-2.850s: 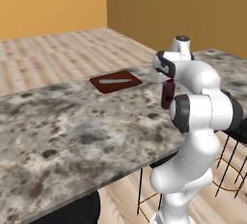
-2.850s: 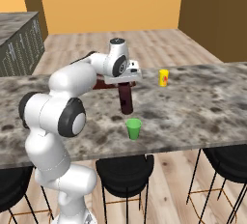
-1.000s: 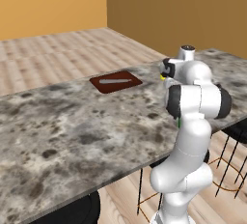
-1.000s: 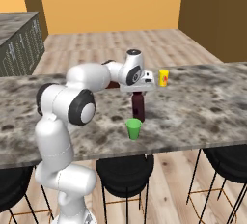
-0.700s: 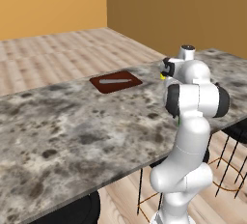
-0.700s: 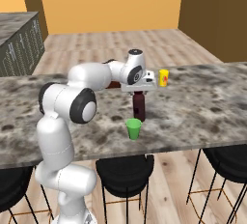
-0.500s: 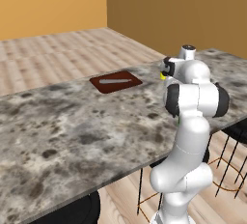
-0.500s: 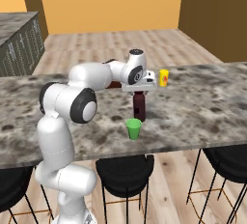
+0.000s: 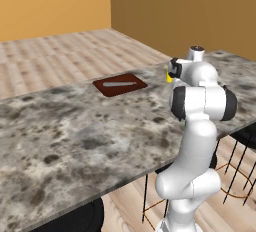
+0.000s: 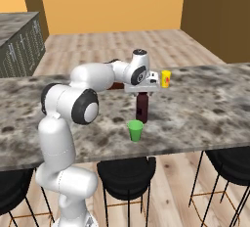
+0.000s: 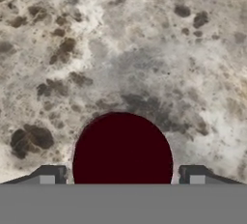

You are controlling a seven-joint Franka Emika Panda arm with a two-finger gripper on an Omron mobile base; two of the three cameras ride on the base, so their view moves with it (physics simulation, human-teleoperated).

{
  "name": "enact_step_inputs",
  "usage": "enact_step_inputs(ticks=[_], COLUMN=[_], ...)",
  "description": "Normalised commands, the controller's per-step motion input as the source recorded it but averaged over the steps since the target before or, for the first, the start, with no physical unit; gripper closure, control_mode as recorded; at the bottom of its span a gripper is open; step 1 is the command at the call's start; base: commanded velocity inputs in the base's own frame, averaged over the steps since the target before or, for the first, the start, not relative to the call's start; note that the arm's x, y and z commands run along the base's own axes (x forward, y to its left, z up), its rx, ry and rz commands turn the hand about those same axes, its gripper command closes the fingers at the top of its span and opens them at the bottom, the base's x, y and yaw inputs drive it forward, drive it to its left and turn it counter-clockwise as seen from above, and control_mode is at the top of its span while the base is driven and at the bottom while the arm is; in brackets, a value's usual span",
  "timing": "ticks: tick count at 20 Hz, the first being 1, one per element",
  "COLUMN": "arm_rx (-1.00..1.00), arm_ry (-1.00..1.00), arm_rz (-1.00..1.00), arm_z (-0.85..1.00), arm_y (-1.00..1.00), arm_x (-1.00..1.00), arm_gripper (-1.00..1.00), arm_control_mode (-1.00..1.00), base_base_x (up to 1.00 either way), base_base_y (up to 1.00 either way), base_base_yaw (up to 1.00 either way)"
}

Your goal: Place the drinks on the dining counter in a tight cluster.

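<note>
maroon bottle (image 11: 122, 148) between open gripper (image 11: 121, 175) fingertips

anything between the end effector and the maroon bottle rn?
Nothing visible. In the hand view the end effector sits straight over the maroon bottle, one fingertip on each side with a small gap to the bottle. The bottle stands upright on the dining counter, with the green cup just in front.
</note>
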Motion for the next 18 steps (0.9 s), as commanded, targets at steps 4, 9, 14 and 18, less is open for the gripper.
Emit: enact_step_inputs(ticks=[4, 9, 14, 18], arm_rx=[0.0, 0.0, 0.02, 0.01], arm_ry=[-0.04, -0.01, 0.0, 0.0], arm_rz=[0.0, 0.0, -0.03, -0.06], arm_z=[-0.01, 0.01, 0.1, 0.12], arm_y=[-0.04, 0.0, 0.08, 0.1], arm_x=[-0.03, 0.0, -0.01, -0.01], arm_gripper=[-1.0, -1.0, -1.0, -1.0], arm_control_mode=[-1.0, -1.0, -1.0, -1.0], base_base_x=[0.0, 0.0, 0.0, 0.0], base_base_y=[0.0, 0.0, 0.0, 0.0], base_base_yaw=[0.0, 0.0, 0.0, 0.0])
